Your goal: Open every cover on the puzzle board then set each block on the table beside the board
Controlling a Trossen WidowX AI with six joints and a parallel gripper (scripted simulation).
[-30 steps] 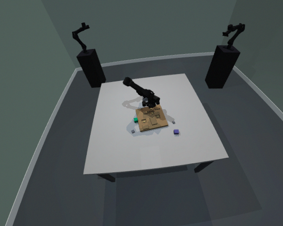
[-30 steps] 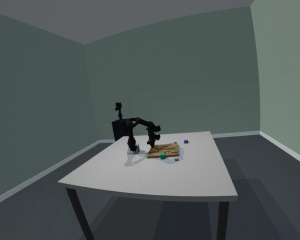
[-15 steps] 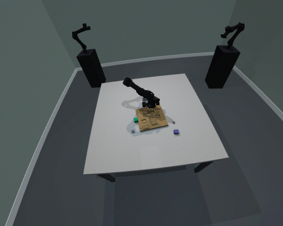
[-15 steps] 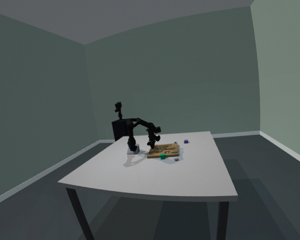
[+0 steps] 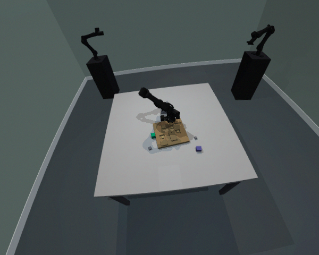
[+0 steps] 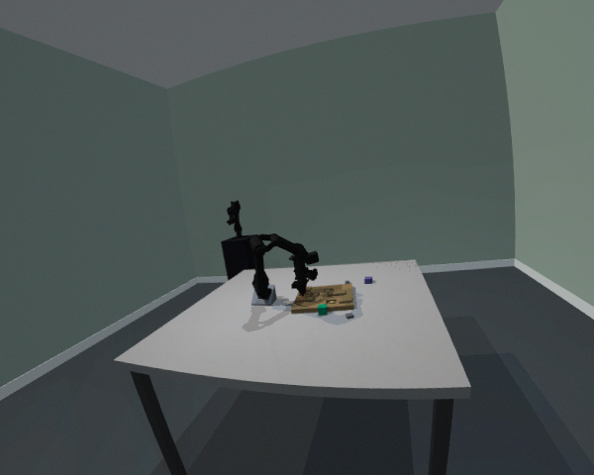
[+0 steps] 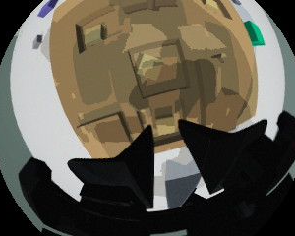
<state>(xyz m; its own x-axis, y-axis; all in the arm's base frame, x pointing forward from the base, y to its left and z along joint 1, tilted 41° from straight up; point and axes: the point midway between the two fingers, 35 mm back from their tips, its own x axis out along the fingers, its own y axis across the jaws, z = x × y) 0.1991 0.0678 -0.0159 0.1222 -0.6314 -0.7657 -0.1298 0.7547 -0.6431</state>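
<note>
The tan puzzle board (image 5: pixel 181 140) (image 6: pixel 337 301) (image 7: pixel 108 94) lies in the middle of the white table (image 5: pixel 132 170) (image 6: pixel 307 352). My gripper (image 5: pixel 168 120) (image 6: pixel 301 292) (image 7: pixel 165 126) hangs low over the board's edge nearest the arm base. Its fingers are partly open with nothing between them. In the wrist view a square well (image 7: pixel 154 69) just ahead of the fingertips shows a pale olive shape inside. A green block (image 5: pixel 153 135) (image 6: pixel 322 309) (image 7: pixel 254 33) lies on the table against the board's side. A purple block (image 5: pixel 198 148) (image 6: pixel 368 280) (image 7: pixel 48 8) lies on the table clear of the board.
Two small grey pieces lie on the table, one (image 5: pixel 149 148) (image 6: pixel 349 316) by one board corner and one (image 5: pixel 195 137) (image 6: pixel 346 281) by the other side. The arm's base (image 6: pixel 262 297) stands behind the board. Two black pedestals (image 5: pixel 102 76) (image 5: pixel 250 75) stand beyond the table.
</note>
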